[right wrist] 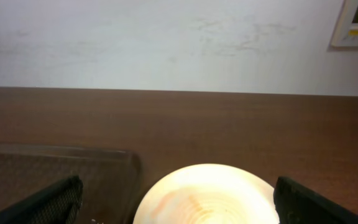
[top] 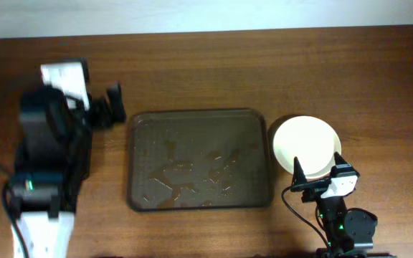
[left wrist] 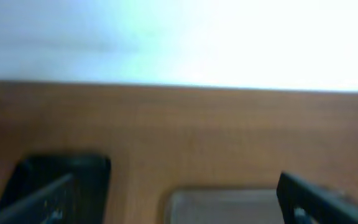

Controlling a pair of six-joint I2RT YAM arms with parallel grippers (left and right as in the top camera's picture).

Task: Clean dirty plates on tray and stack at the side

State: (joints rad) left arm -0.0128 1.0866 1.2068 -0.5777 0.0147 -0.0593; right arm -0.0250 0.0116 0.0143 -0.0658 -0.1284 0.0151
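The dark brown tray (top: 199, 159) lies mid-table with wet streaks and droplets on it and no plate on it. A white plate (top: 305, 145) sits on the table just right of the tray; I cannot tell whether others lie under it. In the right wrist view the plate (right wrist: 207, 196) shows faint orange streaks, with the tray's corner (right wrist: 55, 171) to its left. My right gripper (top: 317, 170) is open at the plate's near edge, its fingers (right wrist: 182, 211) spread to either side. My left gripper (top: 112, 106) is open and empty, left of the tray's far left corner (left wrist: 229, 205).
The left arm's bulky black and white body (top: 49, 158) fills the table's left side. The right arm's base (top: 343, 226) is at the front right. A white wall (right wrist: 166, 43) runs behind the table's far edge. The left wrist view is blurred.
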